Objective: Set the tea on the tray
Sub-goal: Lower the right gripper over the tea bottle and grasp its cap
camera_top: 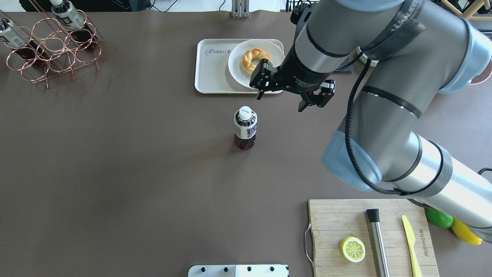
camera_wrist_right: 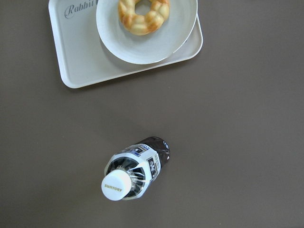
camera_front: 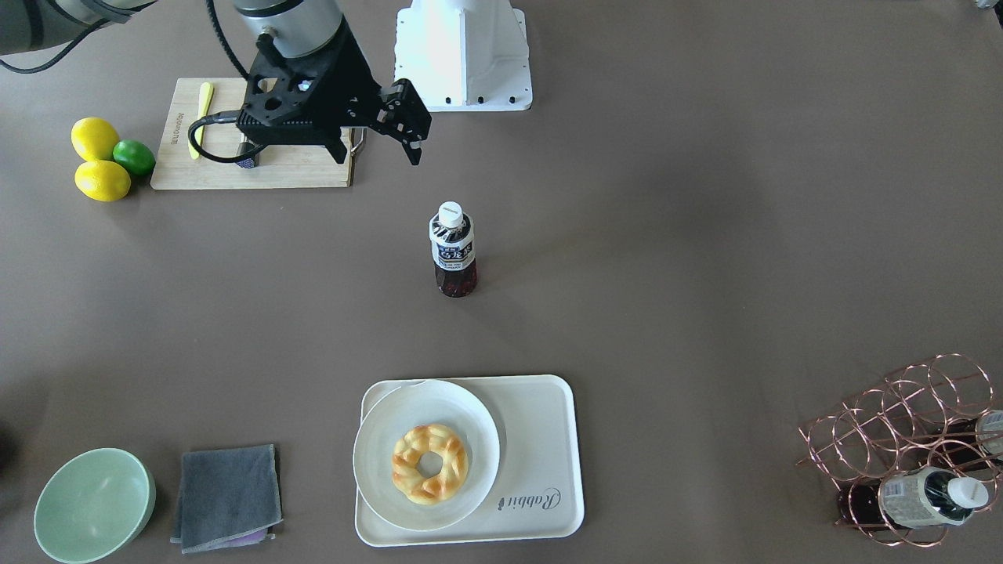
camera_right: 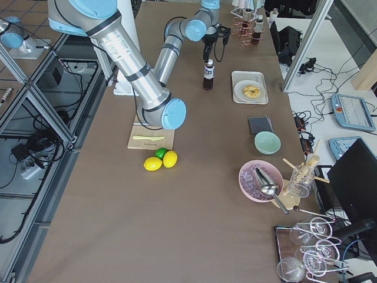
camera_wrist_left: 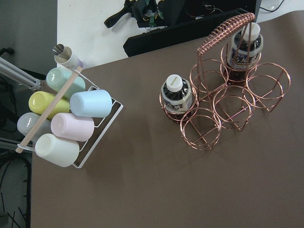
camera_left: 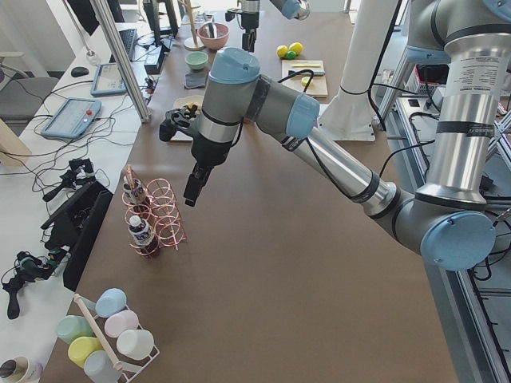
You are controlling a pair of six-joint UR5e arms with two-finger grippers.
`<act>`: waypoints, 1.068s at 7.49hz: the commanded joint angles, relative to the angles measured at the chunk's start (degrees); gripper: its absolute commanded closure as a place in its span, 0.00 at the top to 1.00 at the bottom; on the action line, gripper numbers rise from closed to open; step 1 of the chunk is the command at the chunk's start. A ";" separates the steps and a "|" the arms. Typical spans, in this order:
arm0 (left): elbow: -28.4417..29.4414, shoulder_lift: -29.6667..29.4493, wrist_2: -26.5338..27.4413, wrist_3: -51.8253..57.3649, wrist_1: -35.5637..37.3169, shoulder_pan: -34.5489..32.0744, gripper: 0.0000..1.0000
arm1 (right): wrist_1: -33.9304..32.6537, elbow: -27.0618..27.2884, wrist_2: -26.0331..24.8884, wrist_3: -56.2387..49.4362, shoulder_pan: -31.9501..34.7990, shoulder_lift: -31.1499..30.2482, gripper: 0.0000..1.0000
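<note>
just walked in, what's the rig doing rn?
The right hand is open and hovers above the table, holding nothing. The small clear plastic tea bottle with a white cap stands upright on the table, apart from the cream-white rectangular tray, which carries a round white plate with a ring pastry.

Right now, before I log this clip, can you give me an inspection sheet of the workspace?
Surface: brown table, no spill seen.
Job's things: tea upright on the table, off the tray; tray holds a plate with a pastry.
Clutter: cutting board with lemon half and knife; copper rack with bottles; green bowl; grey cloth.
Grippers: right gripper open, raised, empty; left gripper near the rack, open.
Cables: black cable along the right arm.
Surroundings: teach pendant on a side desk.
</note>
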 commanded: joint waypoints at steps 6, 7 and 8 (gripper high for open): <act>4.94 6.48 -4.95 10.96 -0.88 -5.22 0.97 | -2.68 -10.48 -15.93 -0.36 -8.58 8.29 1.00; 6.01 10.58 -5.07 12.36 -6.81 -5.13 0.97 | -0.76 -12.06 -16.01 -0.36 -7.88 8.55 1.00; 8.55 13.93 -5.33 13.85 -15.13 -5.22 0.97 | 2.04 -15.21 -15.84 -0.36 -7.00 8.99 1.00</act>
